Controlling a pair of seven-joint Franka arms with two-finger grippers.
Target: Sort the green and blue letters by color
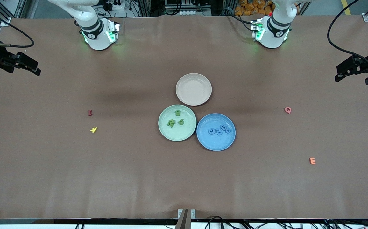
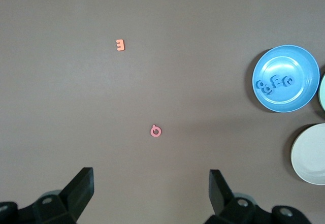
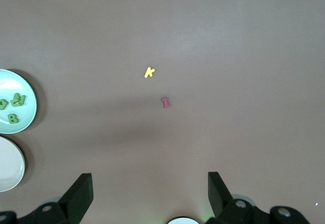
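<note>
Resting sorted, the olive green chunky letters (image 1: 175, 119) are held in the pale green round plate (image 1: 166, 130) and the light blue chunky letters (image 1: 219, 129) in the blue round plate (image 1: 215, 143), well apart from the left gripper (image 2: 151, 191) and right gripper (image 3: 151, 192), both spread wide and empty.

Front view is taken from high across the table, facing the robot bases; whole tabletop is covered. Left wrist view is aimed straight down from well above the left arm's end of the table w/ fingertips (image 2: 81, 186) framed at its edge; the blue plate (image 2: 304, 61) is shared w/ front view (image 1: 215, 144). Right wrist view is likewise downward at the right arm's end; the green plate (image 3: 28, 89) is shared w/ front (image 1: 166, 128).
</note>
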